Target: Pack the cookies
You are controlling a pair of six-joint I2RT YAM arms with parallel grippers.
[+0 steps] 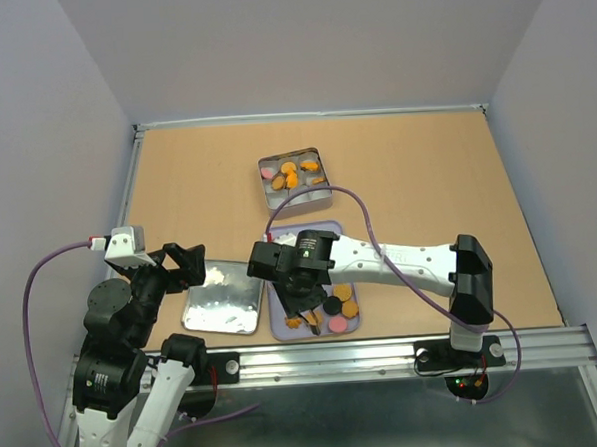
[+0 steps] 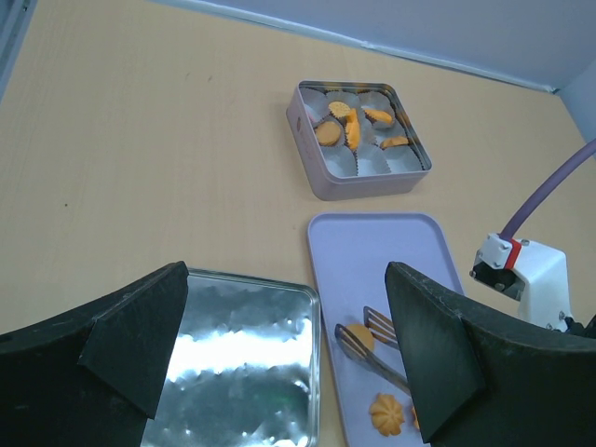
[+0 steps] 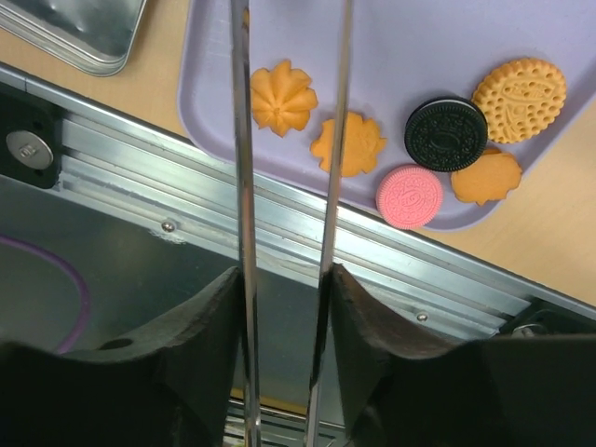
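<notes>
I can't read any writing from here. The black cookie [image 3: 446,134] and the pink cookie [image 3: 410,196] both carry stamped patterns in my right wrist view, but no letters come out clearly on either. The round tan cookie [image 3: 519,100] has a raised design that I can't make out as words. From above, the right arm [image 1: 401,263] shows a small sticker [image 1: 307,245] with a green mark, too small to read.

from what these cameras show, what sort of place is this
Most likely a robotics lab test cell, not a kitchen: a wooden tabletop boxed in by plain pale walls, a left arm and right arm bolted to an aluminium rail, and staged props, a cookie tin and a purple tray.
</notes>
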